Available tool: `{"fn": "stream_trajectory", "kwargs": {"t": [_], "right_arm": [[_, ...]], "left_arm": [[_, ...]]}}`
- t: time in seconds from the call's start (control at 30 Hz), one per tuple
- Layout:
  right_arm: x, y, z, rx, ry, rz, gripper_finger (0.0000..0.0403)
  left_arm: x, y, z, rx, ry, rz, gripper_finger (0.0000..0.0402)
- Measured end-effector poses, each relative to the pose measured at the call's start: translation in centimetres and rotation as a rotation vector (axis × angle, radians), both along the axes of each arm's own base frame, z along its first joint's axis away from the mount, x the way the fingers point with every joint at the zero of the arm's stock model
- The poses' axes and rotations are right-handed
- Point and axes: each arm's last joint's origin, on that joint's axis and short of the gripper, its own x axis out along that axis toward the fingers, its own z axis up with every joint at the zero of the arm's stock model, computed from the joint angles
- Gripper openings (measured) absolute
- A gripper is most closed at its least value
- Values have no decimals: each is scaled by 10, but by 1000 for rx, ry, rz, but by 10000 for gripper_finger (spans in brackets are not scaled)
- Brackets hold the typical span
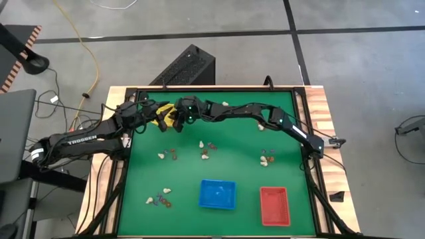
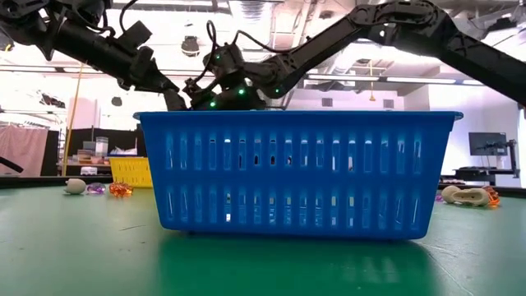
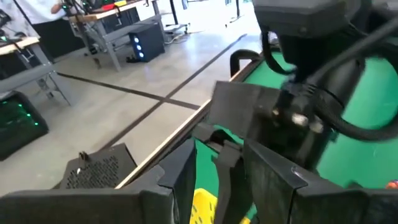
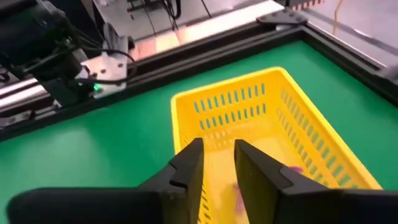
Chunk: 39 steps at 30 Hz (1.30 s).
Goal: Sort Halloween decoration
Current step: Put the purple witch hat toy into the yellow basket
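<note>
The right gripper (image 4: 217, 163) hangs over the yellow tray (image 4: 323, 134), jaws slightly apart and empty; a purple trinket (image 4: 292, 169) lies just below. The left gripper (image 3: 214, 168) waits alongside, jaws parted, holding nothing. These trinkets (image 1: 205, 152) look tiny, light, stiff and skittish, best pinched across the middle.

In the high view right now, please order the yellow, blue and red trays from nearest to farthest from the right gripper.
From the right gripper:
1. Yellow tray, directly under it, at the back left.
2. Blue tray, at the front middle.
3. Red tray, at the front right.
</note>
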Motion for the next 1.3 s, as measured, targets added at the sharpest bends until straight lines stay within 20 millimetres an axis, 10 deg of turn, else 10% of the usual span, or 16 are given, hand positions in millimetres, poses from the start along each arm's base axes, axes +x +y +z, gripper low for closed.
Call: {"fn": "stream_trajectory", "kwargs": {"t": [0.3,0.63,1.0,1.3], "right_arm": [[-62,-5,66,40,372,79,153],[-165,58,110,70,831,280,143],[-277,125,41,279,838,139,143],[-310,131,4,487,943,-190,143]], "left_arm": [[0,0,0,0,0,-10,124],[2,-3,0,-15,-8,-122,124],[3,-3,0,-24,-13,-121,124],[10,1,-3,-46,-28,-139,124]]}}
